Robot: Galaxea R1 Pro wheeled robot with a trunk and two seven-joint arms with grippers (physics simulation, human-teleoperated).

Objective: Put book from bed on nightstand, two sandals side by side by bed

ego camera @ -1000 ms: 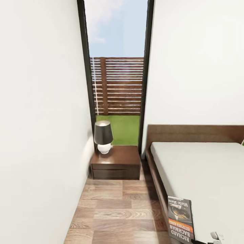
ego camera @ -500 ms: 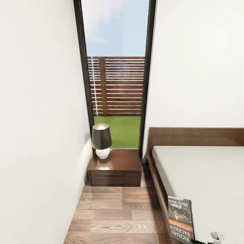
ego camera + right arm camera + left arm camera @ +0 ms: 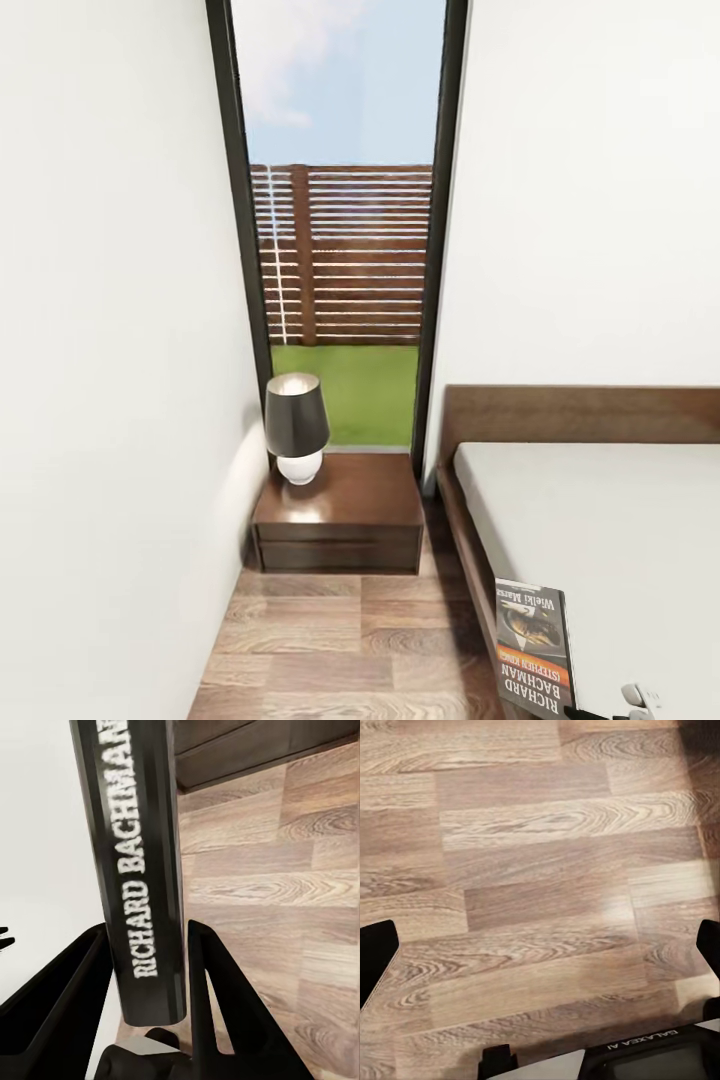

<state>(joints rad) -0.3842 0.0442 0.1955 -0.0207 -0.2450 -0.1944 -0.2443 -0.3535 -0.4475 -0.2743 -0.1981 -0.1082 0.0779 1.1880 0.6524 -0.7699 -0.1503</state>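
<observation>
- The right gripper (image 3: 146,967) clamps the spine of the book (image 3: 139,847), its black fingers (image 3: 214,997) pressed against either side.
- In the head view, the book (image 3: 533,647) stands upright at the near right, over the left edge of the bed (image 3: 620,560).
- The nightstand (image 3: 340,515) sits far ahead against the window (image 3: 340,220), just left of the bed, with a dark-shaded lamp (image 3: 296,425) on its far left corner.
- The left gripper (image 3: 540,945) hangs with its jaws spread wide above the wood-plank floor (image 3: 532,862), holding nothing.
</observation>
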